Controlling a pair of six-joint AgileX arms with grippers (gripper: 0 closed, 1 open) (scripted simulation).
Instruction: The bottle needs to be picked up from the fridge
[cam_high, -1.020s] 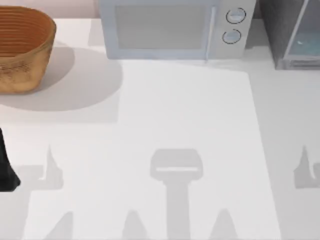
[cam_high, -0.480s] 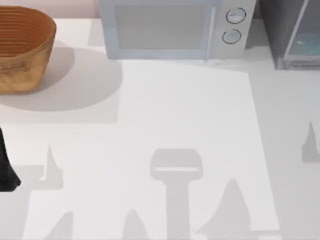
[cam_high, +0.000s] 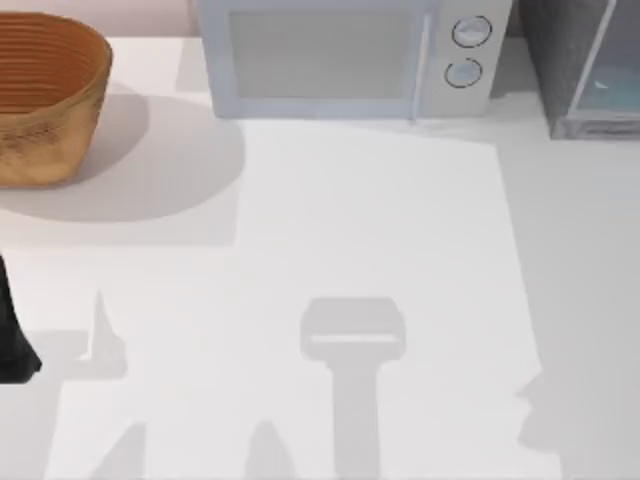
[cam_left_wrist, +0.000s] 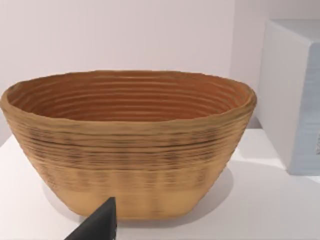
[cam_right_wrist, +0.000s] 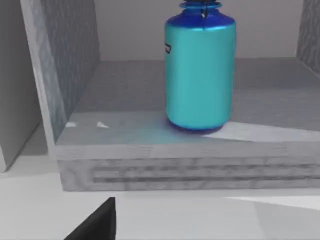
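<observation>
The bottle (cam_right_wrist: 200, 75), cyan-bodied with deep blue shoulders, stands upright on the floor of the fridge (cam_right_wrist: 70, 65), at the worktop's (cam_high: 400, 250) far right corner. Neither claw's grip is discernible.

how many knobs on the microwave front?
2. Both sit at the right end of the microwave front, one knob nearer the back wall, the other knob just in front of it. None looks hidden.
</observation>
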